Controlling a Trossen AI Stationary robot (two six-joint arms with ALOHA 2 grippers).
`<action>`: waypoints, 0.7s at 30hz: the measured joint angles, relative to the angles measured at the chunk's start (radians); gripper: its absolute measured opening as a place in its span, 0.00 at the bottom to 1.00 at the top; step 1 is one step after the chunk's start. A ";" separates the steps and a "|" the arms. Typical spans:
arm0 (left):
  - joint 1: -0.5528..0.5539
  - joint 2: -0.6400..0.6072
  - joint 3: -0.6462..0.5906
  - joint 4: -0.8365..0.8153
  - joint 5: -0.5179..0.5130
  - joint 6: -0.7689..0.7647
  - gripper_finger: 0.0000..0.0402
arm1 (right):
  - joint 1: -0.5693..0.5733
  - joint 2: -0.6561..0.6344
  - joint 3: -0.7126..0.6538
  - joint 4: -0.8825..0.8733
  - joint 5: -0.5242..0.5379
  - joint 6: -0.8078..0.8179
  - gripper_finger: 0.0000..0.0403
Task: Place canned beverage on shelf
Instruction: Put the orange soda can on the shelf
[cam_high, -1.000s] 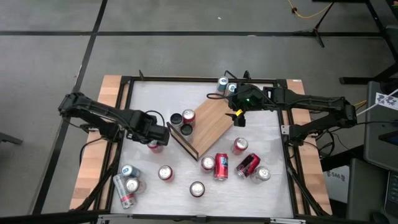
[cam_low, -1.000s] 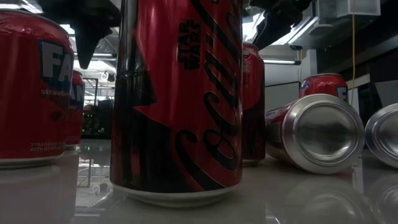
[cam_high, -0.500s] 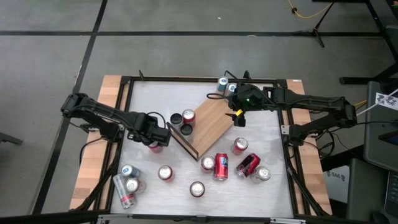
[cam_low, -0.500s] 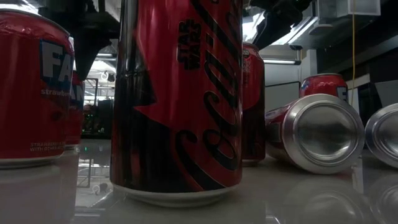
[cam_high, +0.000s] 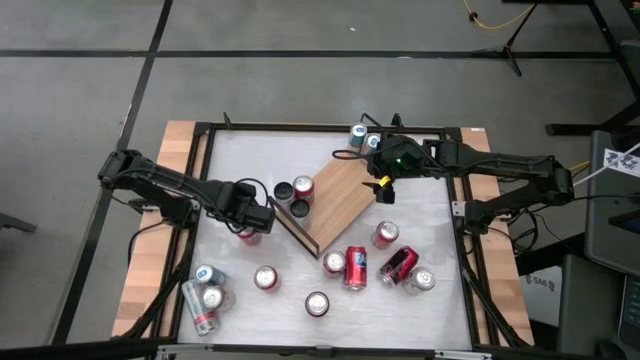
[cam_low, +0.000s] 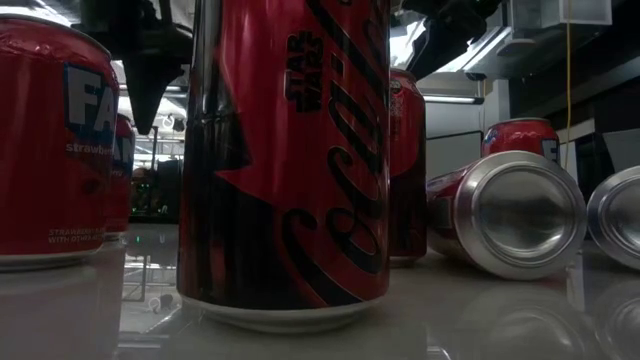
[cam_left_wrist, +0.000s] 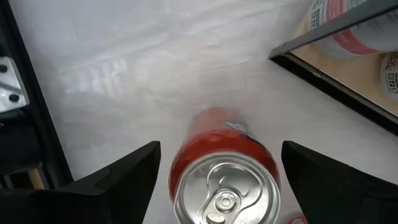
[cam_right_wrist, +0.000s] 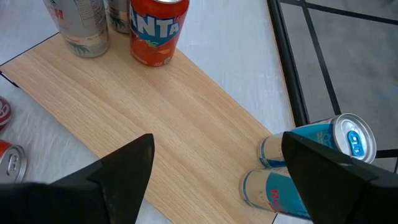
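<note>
So the can in play is the upright red aluminium can with the silver pull-tab top (cam_left_wrist: 224, 171), standing on the white tabletop (cam_high: 250, 150) just off the near-left edge of the shelf, the flat light-wood board with thin black wire rails (cam_high: 335, 200), which sits skewed in the middle of the table. The left gripper (cam_high: 250, 222) is right above that can with its fingers spread wide, one on each side, not touching it as far as I can tell.

If I were doing this grab, I'd drop straight down so the pads land on the can's wall below the rim, keep it centred between the fingers, then squeeze gently. These cans dent and slip. After that it needs a lift high enough to clear the wire rail before swinging over.

The board already carries a dark-topped can (cam_high: 284, 190), another dark one (cam_high: 299, 208) and a red can (cam_high: 303, 186) at its left end, so aim for bare wood beside them.

The right gripper (cam_high: 383, 188) hangs over the board's far corner, fingers also wide apart, holding nothing, with two blue cans (cam_right_wrist: 320, 140) standing just beside it. More red cans (cam_high: 356, 267) sit scattered nearer the front.
</note>
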 joint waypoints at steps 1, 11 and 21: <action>0.000 0.000 0.000 0.000 0.012 -0.004 0.81 | 0.000 0.000 0.000 0.000 0.000 0.000 0.85; 0.000 0.000 0.000 0.002 0.050 -0.092 0.81 | 0.000 0.000 0.000 0.000 0.000 0.000 0.85; -0.013 0.000 0.000 0.025 0.050 -0.091 0.81 | 0.000 0.000 0.000 0.000 0.000 0.000 0.85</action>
